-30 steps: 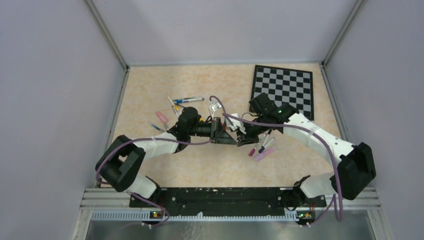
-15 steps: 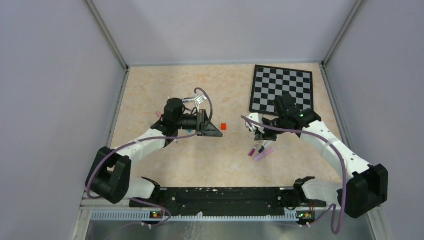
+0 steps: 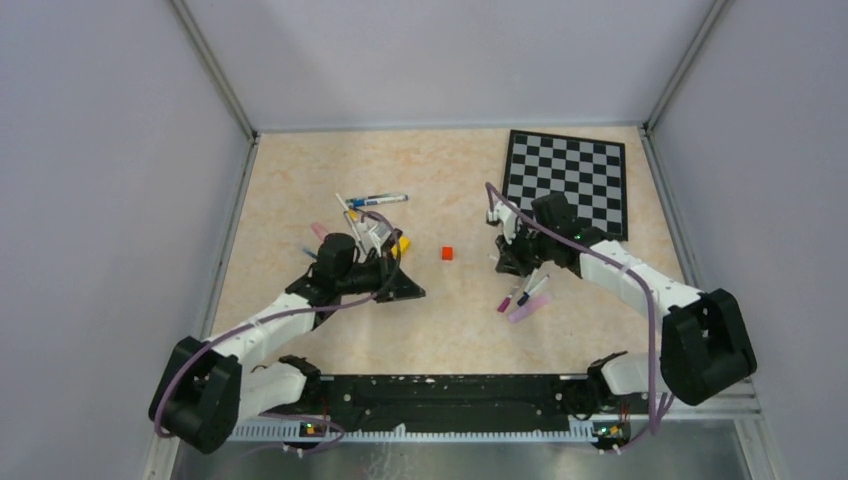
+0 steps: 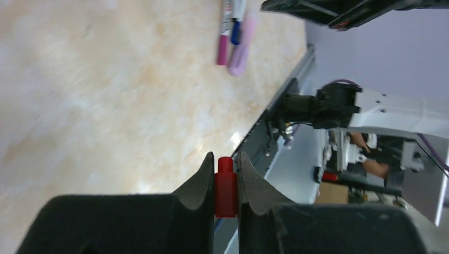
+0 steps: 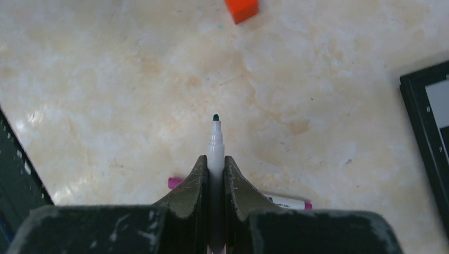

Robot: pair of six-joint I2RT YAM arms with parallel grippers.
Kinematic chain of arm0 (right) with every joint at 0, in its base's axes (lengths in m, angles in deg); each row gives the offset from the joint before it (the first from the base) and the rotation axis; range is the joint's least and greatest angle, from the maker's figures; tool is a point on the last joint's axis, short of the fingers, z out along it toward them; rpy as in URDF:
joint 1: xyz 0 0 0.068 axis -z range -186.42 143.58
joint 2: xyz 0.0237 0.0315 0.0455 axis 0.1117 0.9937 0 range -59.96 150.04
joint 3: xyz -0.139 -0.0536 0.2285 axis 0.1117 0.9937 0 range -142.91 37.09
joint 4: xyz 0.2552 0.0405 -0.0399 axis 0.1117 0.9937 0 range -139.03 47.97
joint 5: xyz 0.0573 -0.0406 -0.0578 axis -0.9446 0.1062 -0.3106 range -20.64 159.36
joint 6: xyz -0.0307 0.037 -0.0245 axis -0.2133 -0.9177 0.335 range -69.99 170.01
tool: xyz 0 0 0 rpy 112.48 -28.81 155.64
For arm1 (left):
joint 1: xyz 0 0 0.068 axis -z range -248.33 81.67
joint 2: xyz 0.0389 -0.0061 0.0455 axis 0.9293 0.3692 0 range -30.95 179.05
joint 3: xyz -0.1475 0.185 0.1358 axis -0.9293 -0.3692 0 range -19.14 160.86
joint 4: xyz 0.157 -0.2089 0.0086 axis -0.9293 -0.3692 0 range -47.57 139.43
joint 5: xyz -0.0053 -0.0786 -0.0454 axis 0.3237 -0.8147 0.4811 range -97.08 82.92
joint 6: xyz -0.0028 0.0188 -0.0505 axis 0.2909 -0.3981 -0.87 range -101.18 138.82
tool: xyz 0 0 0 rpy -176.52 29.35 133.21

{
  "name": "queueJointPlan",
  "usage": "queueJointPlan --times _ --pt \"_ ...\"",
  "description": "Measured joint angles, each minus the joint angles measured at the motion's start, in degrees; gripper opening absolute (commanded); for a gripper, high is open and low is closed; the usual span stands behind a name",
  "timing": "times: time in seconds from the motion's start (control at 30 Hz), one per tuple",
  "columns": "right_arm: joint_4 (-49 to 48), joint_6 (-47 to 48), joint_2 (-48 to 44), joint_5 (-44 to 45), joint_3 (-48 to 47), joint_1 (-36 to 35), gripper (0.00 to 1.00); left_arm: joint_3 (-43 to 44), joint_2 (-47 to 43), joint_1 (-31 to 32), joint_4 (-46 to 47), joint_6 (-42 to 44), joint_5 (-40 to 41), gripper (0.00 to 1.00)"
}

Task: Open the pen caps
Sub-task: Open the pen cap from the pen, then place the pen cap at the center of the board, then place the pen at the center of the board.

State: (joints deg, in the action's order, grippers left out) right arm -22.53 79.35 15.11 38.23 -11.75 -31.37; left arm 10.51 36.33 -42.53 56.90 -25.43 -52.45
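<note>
Left jaws pinch a red pen cap [image 4: 226, 186], right jaws clamp an uncapped white pen [image 5: 215, 149].

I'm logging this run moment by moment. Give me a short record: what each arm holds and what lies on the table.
left fingers: closed on a red cap
right fingers: closed on a white pen, dark tip bare
red cube: on the table between the arms, untouched
loose pens: one cluster by the left arm, another by the right arm
checkerboard: far right corner
</note>
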Motion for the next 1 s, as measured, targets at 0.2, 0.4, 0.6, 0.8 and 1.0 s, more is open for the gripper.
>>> queueJointPlan --times 0.2,0.4,0.6,0.8,1.0 --pt "-12.72 -23.93 5.42 11.85 2.29 0.02 0.00 -9.75 -10.62 0.00 -0.24 -3.37 18.23 0.00" --pt "-18.25 -34.91 13.29 18.45 2.12 0.02 0.05 -8.98 -7.45 0.00 -5.88 -5.55 32.61 0.00" --pt "-19.71 -38.16 17.86 22.91 1.46 0.02 0.09 -5.07 -1.18 0.00 -14.40 -6.78 43.58 0.06" --pt "-20.74 -38.75 19.71 26.12 -0.13 0.02 0.16 -2.40 2.10 0.00 -17.90 -6.54 49.99 0.12" --pt "-21.33 -39.10 21.46 26.95 -1.92 0.02 0.28 0.04 4.90 0.00 -19.04 -5.68 52.68 0.23"
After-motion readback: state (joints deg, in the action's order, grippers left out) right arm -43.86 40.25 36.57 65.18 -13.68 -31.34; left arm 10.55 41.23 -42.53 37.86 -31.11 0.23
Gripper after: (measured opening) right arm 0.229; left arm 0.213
